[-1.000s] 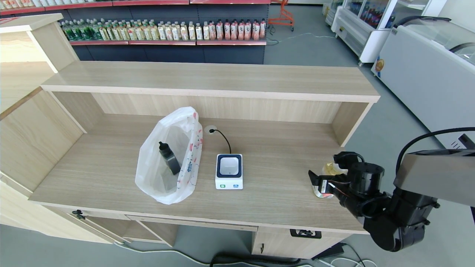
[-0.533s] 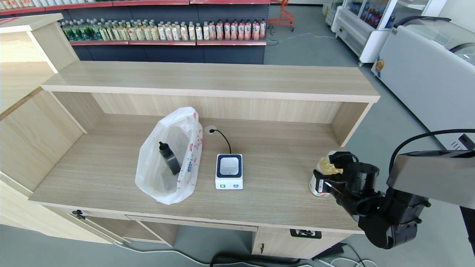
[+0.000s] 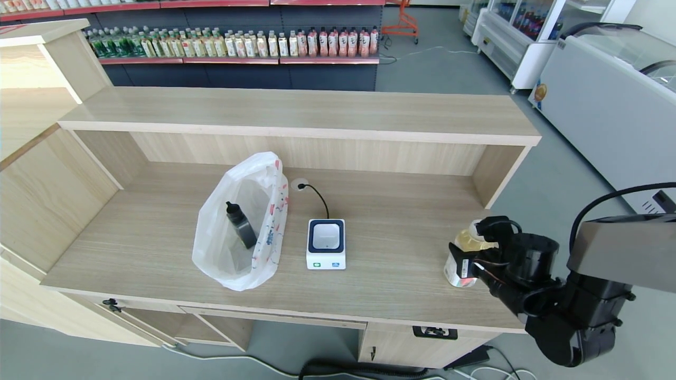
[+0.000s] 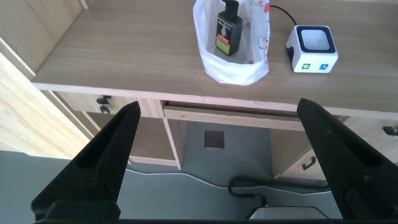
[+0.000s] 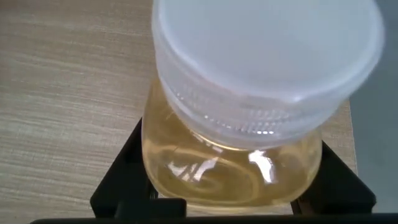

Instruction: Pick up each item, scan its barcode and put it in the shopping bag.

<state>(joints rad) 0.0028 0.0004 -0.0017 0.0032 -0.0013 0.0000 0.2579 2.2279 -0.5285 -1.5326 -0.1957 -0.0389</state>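
My left claw (image 4: 219,112) is spread wide with nothing between its fingers. It hangs out in front of the counter (image 3: 158,232), higher than its front edge.

On the left part of the counter stands the shopping bag (image 3: 211,248), white thin plastic with its mouth open upward. Inside it a dark bottle (image 3: 241,226) leans with its cap up; from my left wrist I can see a red and green label on it (image 4: 225,34).

Just to the right of the bag, not touching it, sits the white scanner (image 3: 326,244) with its dark-framed window facing up. Its black cable (image 3: 318,198) runs back to a hole in the counter.

Well apart from the scanner, near the right front corner of the counter, is the jar (image 3: 460,258). It is clear, filled with yellowish liquid, with a pale lid (image 5: 267,50) and a label on its side. My right claw (image 3: 467,245) is clamped on this jar, one black finger on each side of its body. The jar tilts a little. I cannot tell whether its base touches the counter.
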